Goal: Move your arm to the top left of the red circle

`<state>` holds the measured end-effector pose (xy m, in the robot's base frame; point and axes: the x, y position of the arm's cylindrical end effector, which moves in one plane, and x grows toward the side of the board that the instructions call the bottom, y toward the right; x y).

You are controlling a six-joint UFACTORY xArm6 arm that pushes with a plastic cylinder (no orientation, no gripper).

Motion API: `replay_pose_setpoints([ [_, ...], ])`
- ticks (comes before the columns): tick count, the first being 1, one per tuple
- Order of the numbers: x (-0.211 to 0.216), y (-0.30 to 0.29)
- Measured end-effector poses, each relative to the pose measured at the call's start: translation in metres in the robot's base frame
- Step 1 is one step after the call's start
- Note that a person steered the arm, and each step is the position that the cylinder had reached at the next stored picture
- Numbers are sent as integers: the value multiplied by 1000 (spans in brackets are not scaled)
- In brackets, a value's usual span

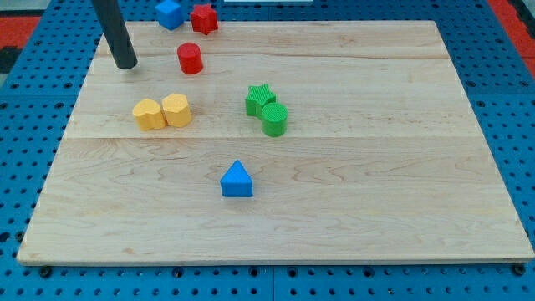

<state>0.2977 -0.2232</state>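
The red circle (pixel 191 58), a short red cylinder, stands near the top left of the wooden board (pixel 376 209). My tip (pixel 126 64) rests on the board to the left of the red circle, about level with it, with a clear gap between them. The dark rod rises from the tip toward the view's top. A red star-like block (pixel 204 17) and a blue block (pixel 170 12) sit at the board's top edge, above the red circle.
Two yellow blocks (pixel 150 114) (pixel 176 109) sit side by side below my tip. A green star (pixel 260 99) touches a green cylinder (pixel 274 119) near the middle. A blue triangle (pixel 236 180) lies lower down. A blue pegboard (pixel 501 100) surrounds the board.
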Motion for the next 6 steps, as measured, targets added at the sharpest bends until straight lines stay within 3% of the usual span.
replay_pose_setpoints([
  [2, -1, -1],
  [4, -34, 28],
  [6, -45, 226],
])
